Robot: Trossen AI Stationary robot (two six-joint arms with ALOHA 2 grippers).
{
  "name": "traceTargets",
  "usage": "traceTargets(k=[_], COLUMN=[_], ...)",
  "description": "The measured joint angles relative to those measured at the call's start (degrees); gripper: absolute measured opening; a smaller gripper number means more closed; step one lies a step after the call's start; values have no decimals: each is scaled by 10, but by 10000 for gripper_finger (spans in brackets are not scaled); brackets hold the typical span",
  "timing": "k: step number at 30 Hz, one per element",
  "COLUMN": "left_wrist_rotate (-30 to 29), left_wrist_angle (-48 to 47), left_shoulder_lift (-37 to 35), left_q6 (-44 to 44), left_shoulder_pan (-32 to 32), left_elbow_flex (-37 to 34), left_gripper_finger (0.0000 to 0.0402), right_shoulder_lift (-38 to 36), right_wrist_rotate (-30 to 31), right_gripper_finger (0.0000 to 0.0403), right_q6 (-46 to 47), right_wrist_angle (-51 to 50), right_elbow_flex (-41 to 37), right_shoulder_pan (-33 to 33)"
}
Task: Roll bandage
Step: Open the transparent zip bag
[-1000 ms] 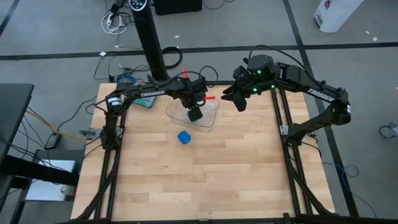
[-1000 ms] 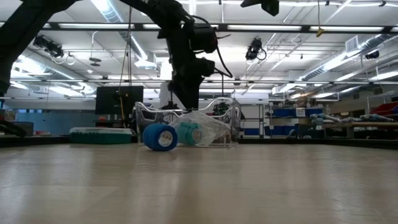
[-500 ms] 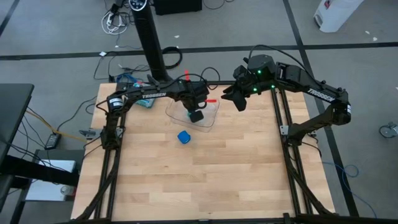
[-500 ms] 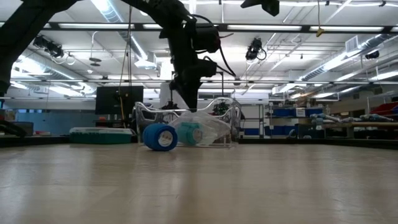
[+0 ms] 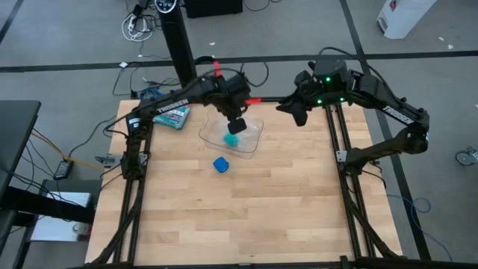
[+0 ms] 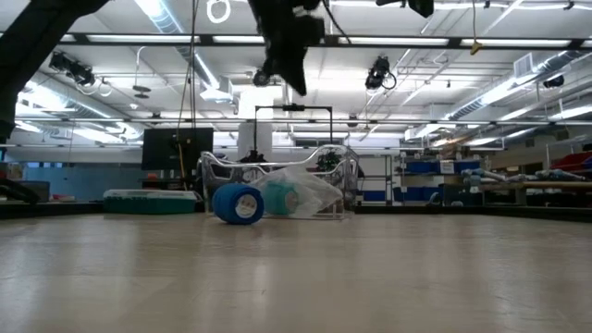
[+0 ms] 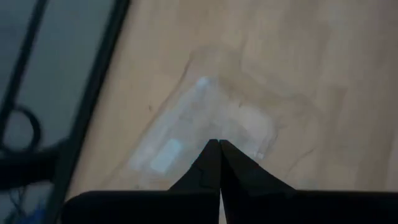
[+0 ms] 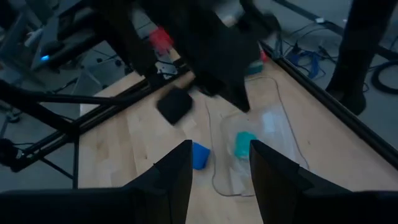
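Left gripper [image 5: 237, 125] raised above the clear plastic tray [image 5: 252, 138], fingers pressed together on nothing. Below it, inside the tray, a small teal-green roll [image 5: 233, 140]. Just outside the tray's near edge, on the wooden table [image 5: 299, 202]: the bandage [image 5: 220, 164], bright blue, wound into a small tight roll, standing on its edge. Right gripper [image 5: 298, 116] hovering by the table's far right edge, fingers parted, empty.

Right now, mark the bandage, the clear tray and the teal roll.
bandage [image 5: 220, 164], high view, top of the blue roll.
clear tray [image 5: 211, 137], high view, its near-left rim.
teal roll [image 8: 244, 144], right wrist view, the roll's side.
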Motion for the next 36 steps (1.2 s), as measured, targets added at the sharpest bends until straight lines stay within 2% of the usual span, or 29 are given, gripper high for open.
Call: traceTargets(k=[3, 7, 11, 19, 24, 31, 34, 36], left_wrist_rotate=[36, 62, 56, 62, 52, 15, 6, 3], left_wrist_angle=[-3, -4, 34, 110, 153, 213, 218, 222], left_shoulder_lift=[-2, 2, 11, 11, 11, 11, 11, 11], left_q6=[2, -26, -54, -131, -152, -167, -156, -145], left_shoulder_pan=[1, -1, -4, 3, 6, 5, 2, -1], left_elbow_flex=[30, 4, -62, -210, -270, -284, -284, -283], left_gripper_finger=[2, 10, 38, 143, 172, 160, 124, 80], right_shoulder_lift=[-4, -2, 1, 0, 0, 0, 0, 1], right_wrist_rotate=[0, 0, 0, 0, 0, 0, 3, 4], right_gripper_finger=[150, 150, 150, 150, 150, 150, 150, 150], right_q6=[-4, -7, -6, 3, 2, 2, 2, 2], right_wrist_angle=[-5, -4, -5, -6, -7, -8, -8, -8], right_elbow_flex=[0, 0, 0, 0, 0, 0, 0, 0], right_shoulder_pan=[-6, -3, 5, 9, 8, 8, 9, 8])
